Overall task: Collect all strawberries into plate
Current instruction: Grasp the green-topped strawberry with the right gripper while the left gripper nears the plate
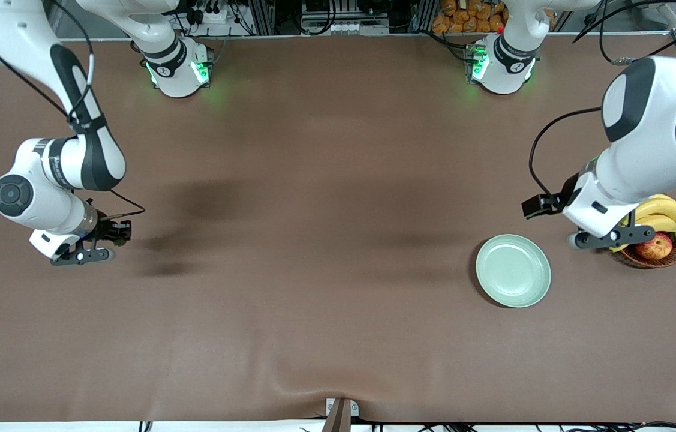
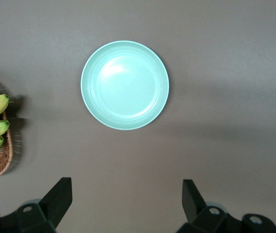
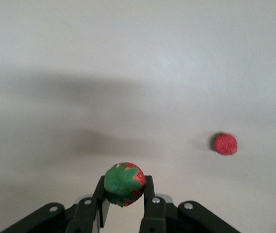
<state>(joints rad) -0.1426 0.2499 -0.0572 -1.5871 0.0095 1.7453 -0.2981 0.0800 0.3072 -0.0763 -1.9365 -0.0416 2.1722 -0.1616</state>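
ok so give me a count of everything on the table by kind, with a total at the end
Strawberries: 2 in view, one held in the right tool, one on the table
Plate: 1
Wicker basket: 1
Bananas: 1 bunch, in the basket
Apple: 1, in the basket
Total: 6

The right claw [image 3: 124,206] is hanging over the tabletop's right-arm end, fingers pinching a strawberry [image 3: 123,184]. The left claw [image 2: 127,201] is hovering with fingers spread wide, waiting.
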